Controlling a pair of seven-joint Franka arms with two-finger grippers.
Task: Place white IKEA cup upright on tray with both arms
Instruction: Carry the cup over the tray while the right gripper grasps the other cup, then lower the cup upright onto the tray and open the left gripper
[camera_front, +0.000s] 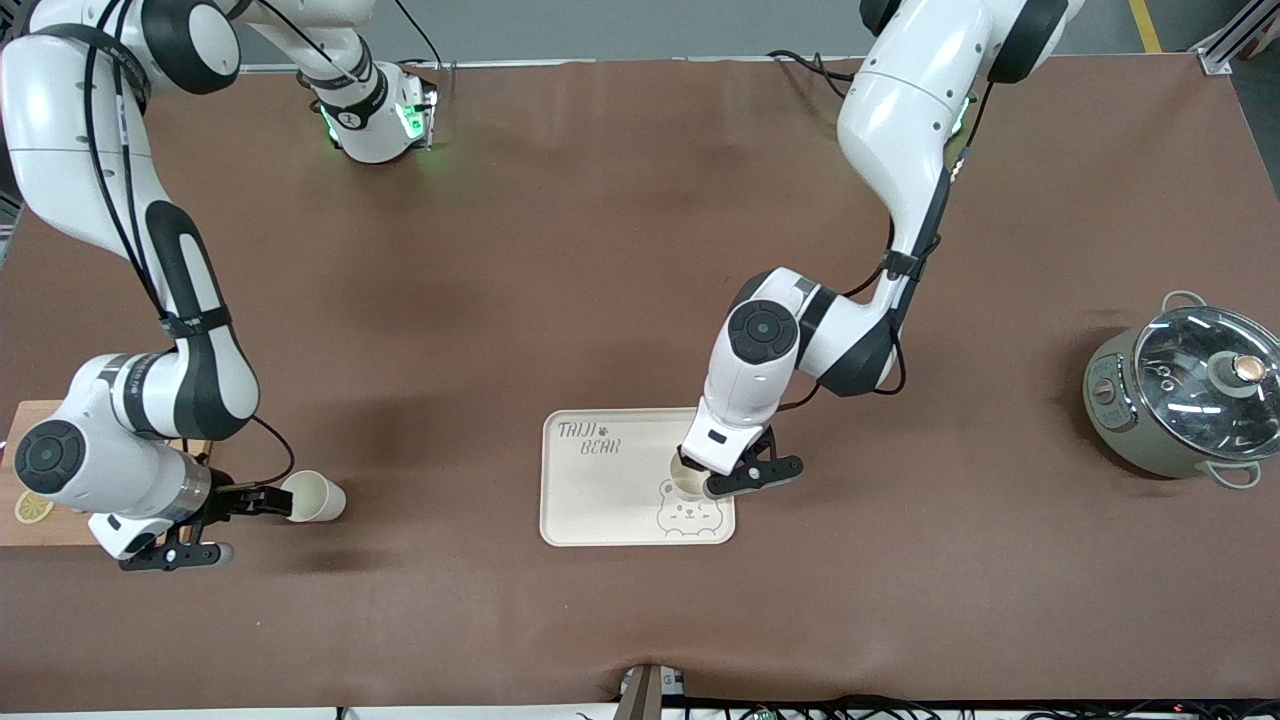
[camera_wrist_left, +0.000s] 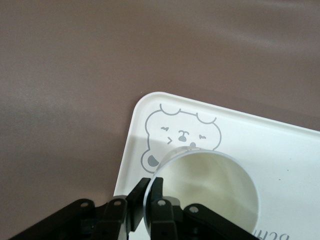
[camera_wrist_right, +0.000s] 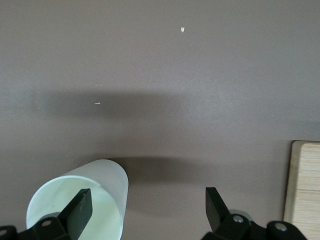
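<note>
A cream tray (camera_front: 600, 490) with a grey bear drawing and "TAIJI BEAR" lettering lies mid-table. A white cup (camera_front: 686, 478) is held upright just above it next to the bear's head. My left gripper (camera_front: 712, 484) is shut on this cup's rim; in the left wrist view the gripper (camera_wrist_left: 151, 192) pinches the wall of the cup (camera_wrist_left: 210, 190) over the tray (camera_wrist_left: 280, 145). A second white cup (camera_front: 315, 497) lies on its side toward the right arm's end. My right gripper (camera_front: 255, 525) is open beside it; in the right wrist view the gripper (camera_wrist_right: 147, 192) has one finger (camera_wrist_right: 80, 210) at the mouth of this cup (camera_wrist_right: 100, 190).
A wooden cutting board (camera_front: 30, 525) with a lemon slice (camera_front: 33, 507) lies at the right arm's end, under that arm's wrist; it also shows in the right wrist view (camera_wrist_right: 306, 185). A grey pot with a glass lid (camera_front: 1185, 395) stands at the left arm's end.
</note>
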